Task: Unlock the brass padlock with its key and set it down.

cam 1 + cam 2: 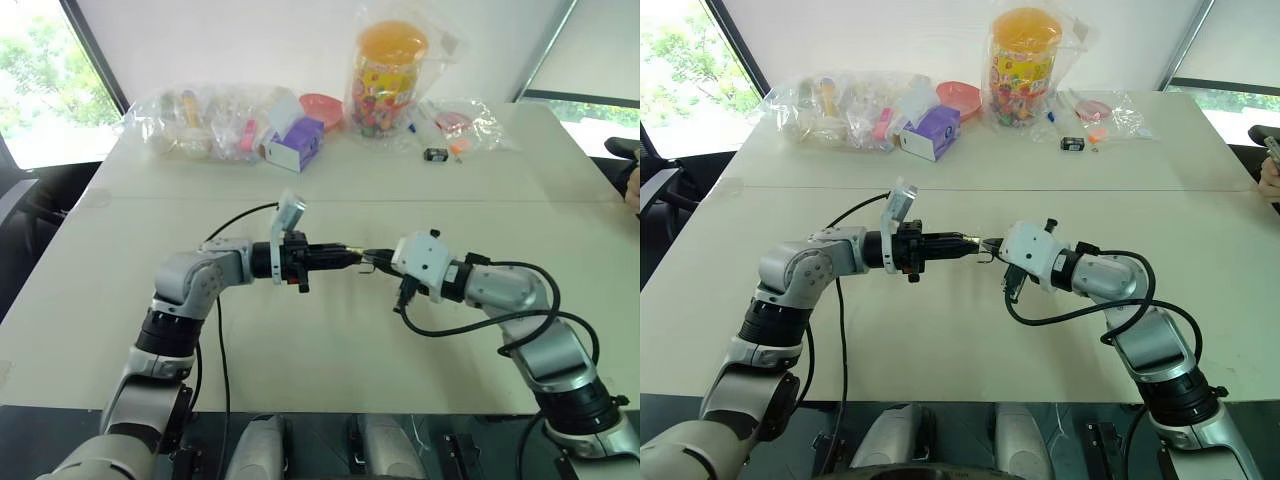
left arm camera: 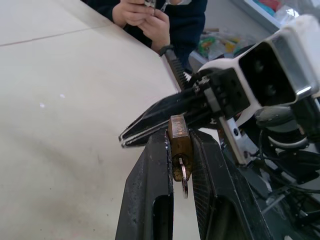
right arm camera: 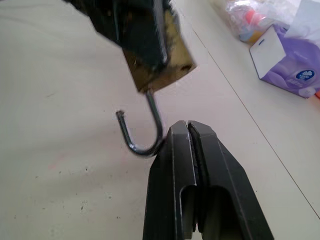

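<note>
Brass padlock (image 2: 179,145), a small yellow-metal block with a thin dark steel shackle, sits pinched between my left gripper's (image 2: 180,165) two black fingers, held in the air above the cream table (image 1: 330,350) at mid-frame of the head views. In the right wrist view the shackle (image 3: 142,130) hangs swung out, its free end clear of the body, so I judge the lock already open. A small silvery loop, the shackle itself, dangles from the lower end.

My right gripper (image 3: 188,131) has its jaws pressed together, nothing visibly between them; its tip lies touching or just beside the shackle's curve.

Risks, as I judge them:
- Right tip could hook the open shackle and twist the lock in my left grip, or drag it out.
- Grip on the smooth brass looks narrow; a tilt on lowering could let it slip.
- Dangling shackle may catch on the table.

Unclear: whether tip and shackle actually touch. A person's hands (image 2: 142,15) are cut off at the upper edge of the left wrist view.
</note>
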You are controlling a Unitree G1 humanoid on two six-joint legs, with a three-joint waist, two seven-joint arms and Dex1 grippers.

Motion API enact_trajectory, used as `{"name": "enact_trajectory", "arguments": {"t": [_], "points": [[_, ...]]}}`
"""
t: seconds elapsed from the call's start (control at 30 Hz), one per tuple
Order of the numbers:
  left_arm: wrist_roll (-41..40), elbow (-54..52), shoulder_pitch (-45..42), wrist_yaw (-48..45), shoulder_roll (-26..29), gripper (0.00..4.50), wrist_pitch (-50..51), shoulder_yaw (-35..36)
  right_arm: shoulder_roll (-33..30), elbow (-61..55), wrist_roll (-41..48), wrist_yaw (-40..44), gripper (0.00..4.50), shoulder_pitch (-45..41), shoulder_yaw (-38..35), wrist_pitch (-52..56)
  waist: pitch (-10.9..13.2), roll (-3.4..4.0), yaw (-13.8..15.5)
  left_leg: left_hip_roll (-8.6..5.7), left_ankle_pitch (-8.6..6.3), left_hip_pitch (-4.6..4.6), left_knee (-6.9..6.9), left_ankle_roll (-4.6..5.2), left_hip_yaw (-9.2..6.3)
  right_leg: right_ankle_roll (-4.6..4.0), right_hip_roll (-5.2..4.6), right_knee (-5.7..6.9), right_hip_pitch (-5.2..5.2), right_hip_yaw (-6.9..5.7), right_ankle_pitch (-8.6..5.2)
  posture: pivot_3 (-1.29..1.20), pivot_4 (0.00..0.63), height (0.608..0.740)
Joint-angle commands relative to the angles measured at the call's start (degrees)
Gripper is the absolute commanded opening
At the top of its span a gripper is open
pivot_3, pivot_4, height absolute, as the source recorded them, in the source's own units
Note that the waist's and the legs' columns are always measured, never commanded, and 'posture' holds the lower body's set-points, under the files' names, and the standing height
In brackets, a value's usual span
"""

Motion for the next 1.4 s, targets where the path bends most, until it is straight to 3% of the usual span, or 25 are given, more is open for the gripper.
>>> {"name": "enact_trajectory", "arguments": {"t": [0.03,0.3,0.6,0.9,1.17,1.4], "points": [[-0.2,-1.4,-0.9,0.2,-0.3,0.01,-1.6,0.8,-0.7,-1.3,-0.1,-0.3,0.02,0.6,-1.2,-1.1,0.0,0.0,0.0,0.0,0.0,0.0,0.0,0.0,0.0,0.0,0.0,0.0,0.0,0.0,0.0,0.0,0.15,0.735],[7.4,7.1,1.4,3.2,-4.6,0.01,-8.8,-3.5,-6.9,-9.3,-0.2,-0.9,0.02,13.3,-8.5,2.1,0.0,0.02,0.9,-0.05,-0.02,-0.01,-0.01,0.03,0.0,0.0,0.0,-0.07,0.03,0.0,0.0,0.0,0.15,0.735],[11.5,24.8,-3.5,5.1,-12.5,0.01,-13.7,-2.6,-6.3,-20.0,-0.1,-4.6,0.02,19.5,-10.0,9.3,0.0,-0.01,1.2,-0.05,-0.02,0.0,0.01,0.03,0.01,0.0,0.11,-0.07,0.04,-0.02,0.0,0.0,0.15,0.735],[14.5,27.9,-3.1,2.4,-11.2,4.41,-15.4,-2.9,-6.3,-21.6,-0.7,-6.3,0.0,19.4,-8.8,11.4,0.0,-0.03,1.2,-0.05,-0.02,0.01,0.01,0.04,0.0,0.0,0.11,-0.08,0.06,-0.03,0.0,0.0,0.15,0.735],[12.0,12.3,1.9,-0.7,-1.7,4.46,-10.7,-1.2,-9.0,-19.1,-0.1,-3.9,0.0,17.7,-9.7,9.9,0.0,-0.02,0.0,0.04,-0.02,0.06,-0.03,0.03,-0.03,0.0,0.14,-0.06,0.09,0.01,0.0,0.0,0.15,0.735],[12.2,-0.4,6.6,-7.1,6.9,4.46,-12.7,-3.5,-10.5,-17.5,1.1,-2.2,0.0,16.1,-11.2,9.6,0.0,-0.02,0.2,0.02,-0.02,0.03,-0.02,0.03,-0.03,-0.01,0.01,-0.1,0.09,0.0,0.0,0.0,0.15,0.735]]}}
